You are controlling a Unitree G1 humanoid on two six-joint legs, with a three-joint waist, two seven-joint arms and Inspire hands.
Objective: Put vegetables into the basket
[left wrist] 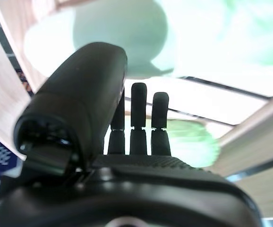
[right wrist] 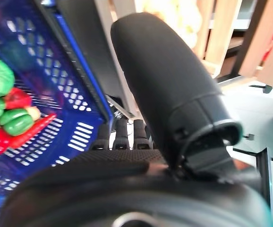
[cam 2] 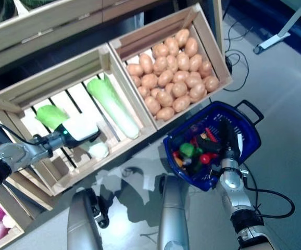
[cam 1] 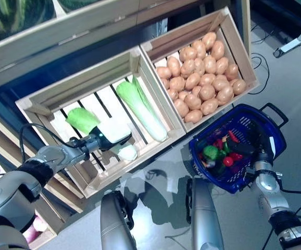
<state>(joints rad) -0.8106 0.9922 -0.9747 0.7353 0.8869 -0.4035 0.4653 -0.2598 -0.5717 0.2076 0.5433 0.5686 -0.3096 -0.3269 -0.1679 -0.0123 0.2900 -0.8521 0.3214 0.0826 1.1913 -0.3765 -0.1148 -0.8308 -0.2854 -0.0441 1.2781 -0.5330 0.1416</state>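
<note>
While your left hand (cam 1: pixel 96 141) reaches into the slatted crate (cam 1: pixel 46 101), fingers straight and grasping nothing, one cabbage lies under it and a longer one (cam 1: pixel 140 107) further right. Potatoes (cam 1: pixel 200 78) fill the neighbouring crate. Your right hand (cam 2: pixel 228 151) is open beside the blue basket (cam 1: pixel 267 125) rim, vegetables (cam 1: pixel 218 153) inside.

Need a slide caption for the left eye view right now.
Left hand reaches into the cabbage crate while the right hand is open beside the blue basket of vegetables.
</note>
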